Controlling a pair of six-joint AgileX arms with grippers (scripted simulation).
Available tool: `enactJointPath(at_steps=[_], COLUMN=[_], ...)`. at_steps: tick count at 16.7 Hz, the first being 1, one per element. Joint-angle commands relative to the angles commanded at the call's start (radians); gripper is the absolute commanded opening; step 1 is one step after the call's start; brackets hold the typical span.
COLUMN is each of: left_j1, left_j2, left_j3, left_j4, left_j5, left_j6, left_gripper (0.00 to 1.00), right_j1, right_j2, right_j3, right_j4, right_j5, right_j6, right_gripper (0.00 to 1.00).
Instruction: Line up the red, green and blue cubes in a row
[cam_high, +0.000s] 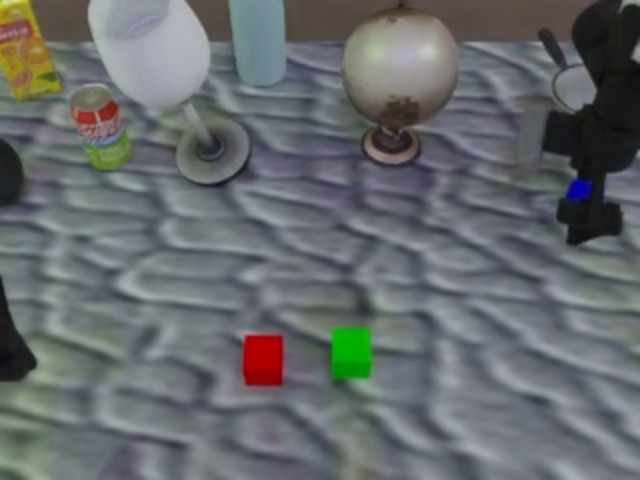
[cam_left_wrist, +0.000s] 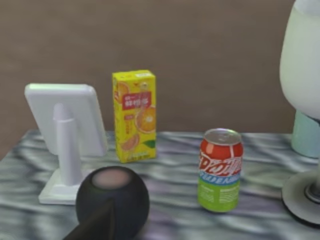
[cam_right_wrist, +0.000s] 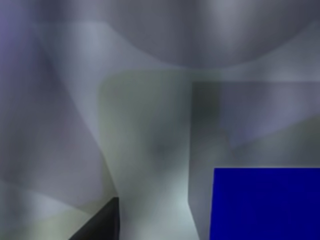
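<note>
- Cubes first: the red cube (cam_high: 263, 359) and the green cube (cam_high: 351, 353) sit side by side on the table (cam_high: 450, 330), toward the near edge and around the middle, with a small gap between them, red on the left.
- The blue cube (cam_high: 578, 189) is way off at the far right of the table, tucked in at the right gripper (cam_high: 583, 205). It's well apart from the other two.
- The right wrist view shows the same blue cube (cam_right_wrist: 265, 202) huge and close, with one dark finger (cam_right_wrist: 100, 222) poking in off to the side. Honestly I can't tell whether the fingers are pinching it or just spread around it.
- The left arm (cam_high: 12, 340) is parked at the left edge of the table and barely in view. No way to tell its finger state either.
- Back row clutter: a juice carton (cam_high: 27, 48) in the far left corner, a soda can (cam_high: 99, 126) just beside it, then a big wine glass (cam_high: 160, 60), a pale bottle (cam_high: 258, 38) and a globe (cam_high: 400, 70).
- The left wrist view also catches a white stand (cam_left_wrist: 67, 135) and a round black speaker (cam_left_wrist: 112, 202) near the carton.
</note>
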Motion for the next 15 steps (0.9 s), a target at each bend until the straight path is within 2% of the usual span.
enactJointPath(at_steps=[11,15], left_j1=[0.0,0.0], left_j2=[0.0,0.0], left_j3=[0.0,0.0], left_j4=[0.0,0.0], left_j5=[0.0,0.0], left_j6=[0.0,0.0], left_gripper=[1.0,1.0], right_j1=[0.0,0.0], right_j2=[0.0,0.0], right_j3=[0.0,0.0], right_j4=[0.0,0.0], right_j5=[0.0,0.0], right_j6=[0.0,0.0], right_gripper=[0.02,0.0])
